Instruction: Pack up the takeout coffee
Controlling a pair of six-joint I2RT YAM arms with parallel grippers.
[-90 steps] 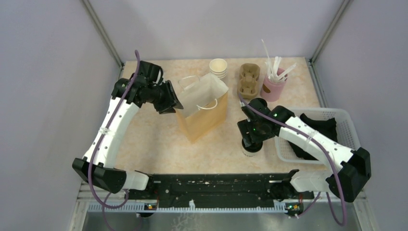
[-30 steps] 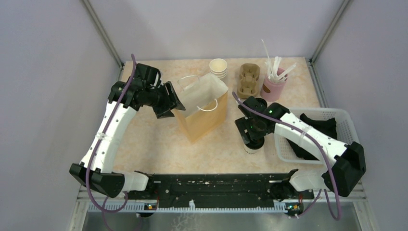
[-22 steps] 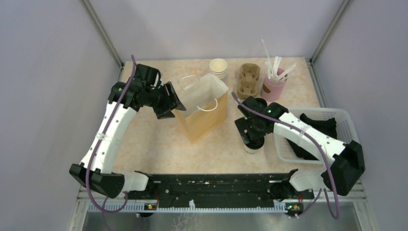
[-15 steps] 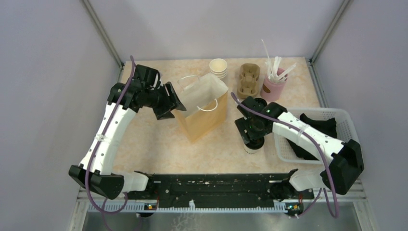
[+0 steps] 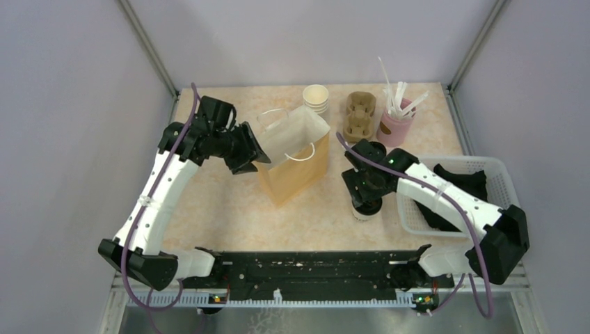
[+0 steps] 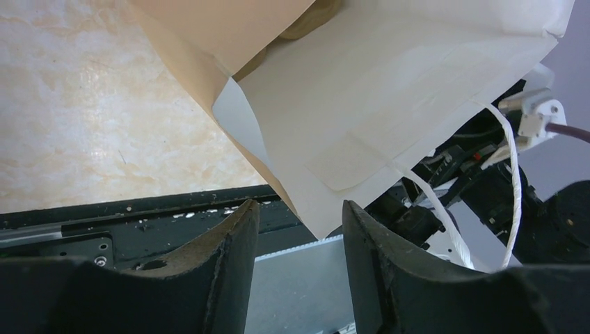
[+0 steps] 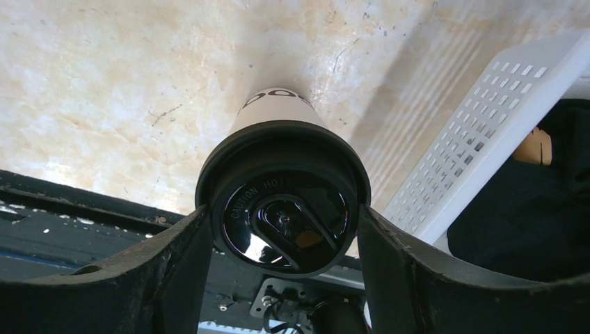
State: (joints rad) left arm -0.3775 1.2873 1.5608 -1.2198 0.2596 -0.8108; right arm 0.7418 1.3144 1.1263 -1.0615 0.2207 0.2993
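1. As the cup [image 7: 282, 209] stands upright on the counter [image 5: 229, 202], lid up and long axis vertical, it sits squarely between the fingers of the right pincer [image 7: 280, 223]. It is near the counter's front edge and just beside the basket [image 5: 410, 224].
2. The right pincer is closed on the cup. Both fingers appear to touch the rim of the black lid, one on each side. The cup's base looks still down on the counter, so I judge it gripped but not yet lifted.
3. The bag [image 5: 296, 156] is the governing relation. It stands to the left of the cup and further from me, apart from it, with its mouth open upward. I judge the coming move to be a lift, then a carry left and away over that mouth.
4. The right arm is on the cup; the left arm is well apart from it.
5. The left pincer [image 6: 298, 209] is at the bag's left rim. Its fingers stand apart, with a corner of the white lip between them and not pinched.
6. Against half a second ago, the left pincer has edged slightly toward the bag. The bag itself looks unmoved.
7. Against three seconds ago, the cup is on the same spot and the right arm has barely shifted.
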